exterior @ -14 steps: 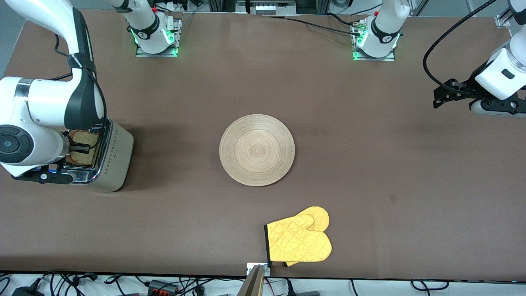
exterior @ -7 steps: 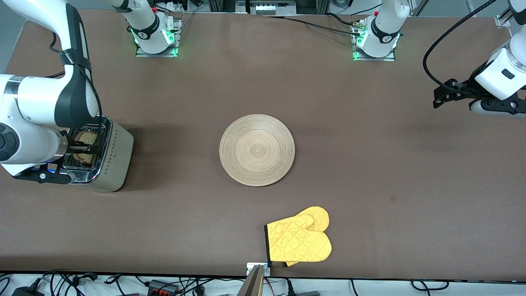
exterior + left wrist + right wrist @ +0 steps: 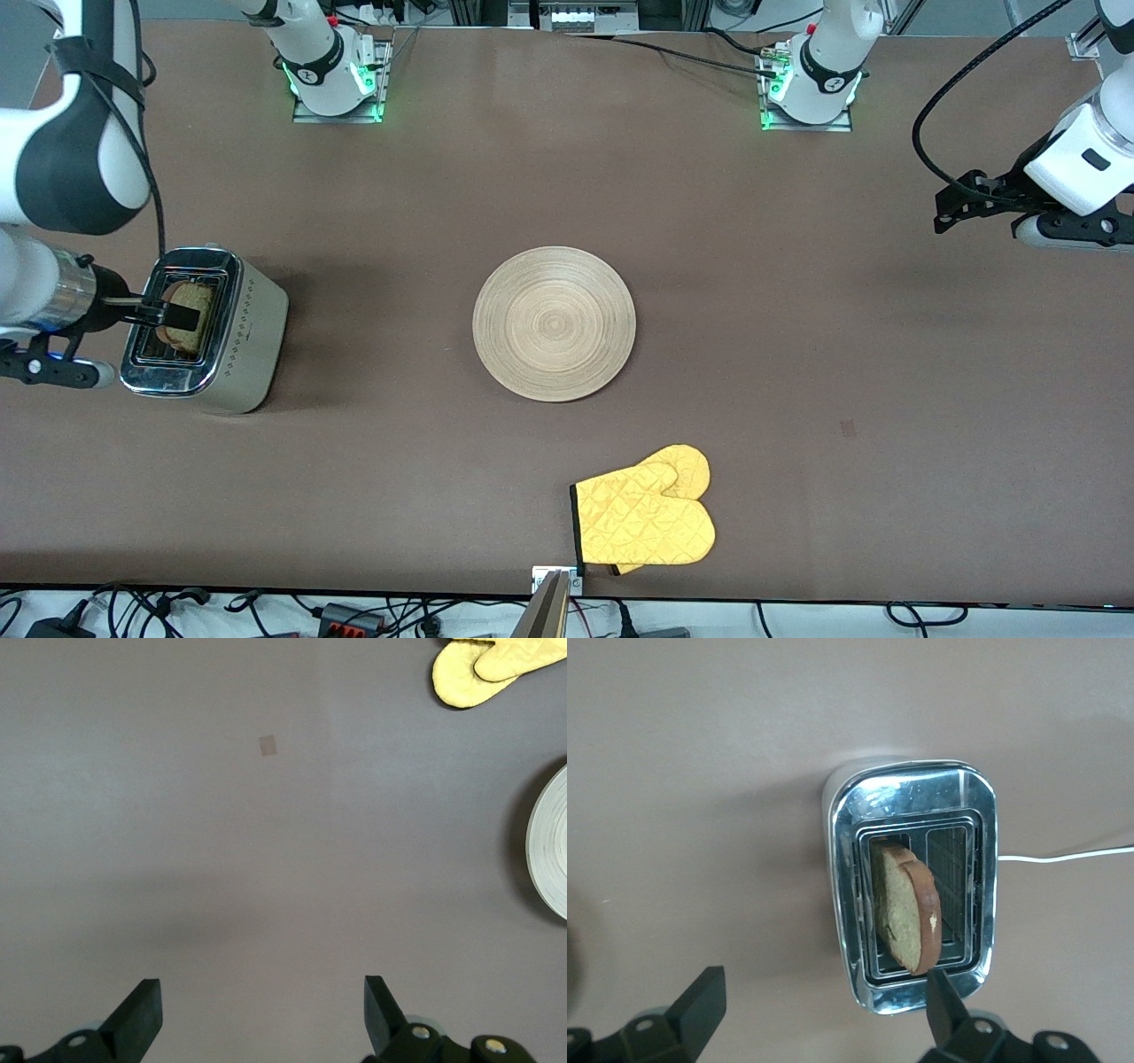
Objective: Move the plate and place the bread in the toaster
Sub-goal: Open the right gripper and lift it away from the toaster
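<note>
Front view: toaster (image 3: pixel 205 332) sits at the right arm's end of the table. Bread (image 3: pixel 184 315) stands in one of its slots, top edge sticking out. Right gripper (image 3: pixel 164 312) is over the toaster top with its fingers spread and nothing held. Versus a second ago, the right arm has pulled up and away toward the table edge, so the chrome top is now uncovered, and the bread sits lower in the slot. Plate (image 3: pixel 554 323) is mid-table, unchanged. Yellow oven mitt (image 3: pixel 644 518) lies nearer the camera than the plate, also unchanged. Left gripper (image 3: pixel 948 213) hangs over the left arm's end of the table, that arm waiting in the same pose as before.

Left wrist view: left gripper fingers (image 3: pixel 142 1014) wide apart, empty, bare table (image 3: pixel 266 859) below. Plate edge and mitt both in view.

Right wrist view: bread leaning in the slot, crust up. White cord (image 3: pixel 1063 855) runs off the toaster. Right gripper fingers (image 3: pixel 700 1001) parted, clear of the bread.
</note>
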Controlling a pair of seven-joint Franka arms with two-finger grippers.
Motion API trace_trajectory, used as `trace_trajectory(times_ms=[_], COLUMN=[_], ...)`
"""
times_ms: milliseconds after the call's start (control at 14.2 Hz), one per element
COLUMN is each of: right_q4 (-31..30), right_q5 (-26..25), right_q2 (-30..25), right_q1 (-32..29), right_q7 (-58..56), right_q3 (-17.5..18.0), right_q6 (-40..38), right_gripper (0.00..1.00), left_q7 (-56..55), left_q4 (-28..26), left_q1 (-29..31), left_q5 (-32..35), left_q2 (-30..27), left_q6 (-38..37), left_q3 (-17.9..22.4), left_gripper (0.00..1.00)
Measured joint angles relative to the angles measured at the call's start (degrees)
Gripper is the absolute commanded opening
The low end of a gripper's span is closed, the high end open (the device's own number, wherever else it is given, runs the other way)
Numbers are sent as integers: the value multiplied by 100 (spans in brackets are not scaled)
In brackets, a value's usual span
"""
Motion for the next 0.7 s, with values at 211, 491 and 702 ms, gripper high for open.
trace_trajectory(times_ms=[211, 491, 702], right_q4=[16, 26, 174], right_q5=[193, 238, 317], right_q2=[-150, -208, -268], right_q1=[-25, -56, -237], right_q7=[-46, -57, -81], right_q3=[0, -1, 67], right_q6=[0, 2, 16], right_gripper=[100, 100, 100], left_q7=[0, 2, 3], left_q4=[0, 0, 0], left_q1=[0, 0, 0], left_q5=[0, 0, 0], left_q2=[0, 0, 0], left_q6=[0, 0, 0], left_q3=[0, 0, 0], left_gripper=[100, 100, 100])
